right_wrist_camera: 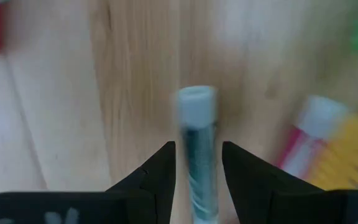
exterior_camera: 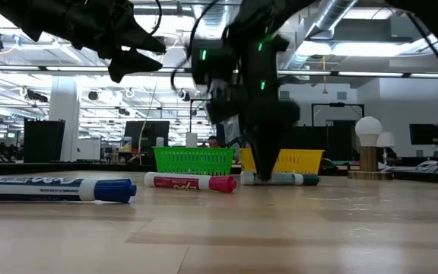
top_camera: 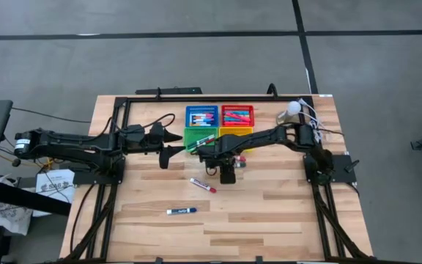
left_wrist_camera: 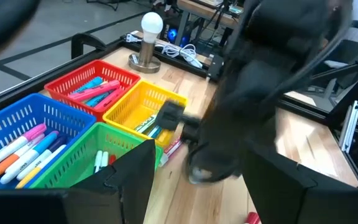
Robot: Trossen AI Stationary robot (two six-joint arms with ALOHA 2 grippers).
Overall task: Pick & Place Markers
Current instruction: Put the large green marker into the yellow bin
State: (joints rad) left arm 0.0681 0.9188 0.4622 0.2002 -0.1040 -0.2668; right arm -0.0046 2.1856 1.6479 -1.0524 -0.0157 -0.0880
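The right gripper [right_wrist_camera: 197,180] was down at the table [top_camera: 269,220], just in front of the yellow basket [top_camera: 240,133], its two fingers set narrowly on either side of a green marker [right_wrist_camera: 197,155] that lay on the wood. The fingers sat right against the barrel, though I could not tell whether they were actually squeezing it. From table level, that marker [exterior_camera: 284,179] rested flat on the surface beneath the dark gripper.

The left gripper [top_camera: 173,144] hung above the table beside the green basket [top_camera: 196,136], jaws spread wide and holding nothing.

Two more markers lay loose on the wood nearer the front edge: a red-capped marker [top_camera: 203,185] close to the middle, and a blue-capped marker [top_camera: 182,211] farther forward, well apart from the baskets. Another red marker lay loose just in front of the yellow basket; the rest were sorted in the four baskets at the back: several in the blue basket [top_camera: 201,116], pink and blue ones in the red basket [top_camera: 237,115], a few in the green and yellow ones.

A white bulb lamp [top_camera: 293,110] stood beside the red basket.
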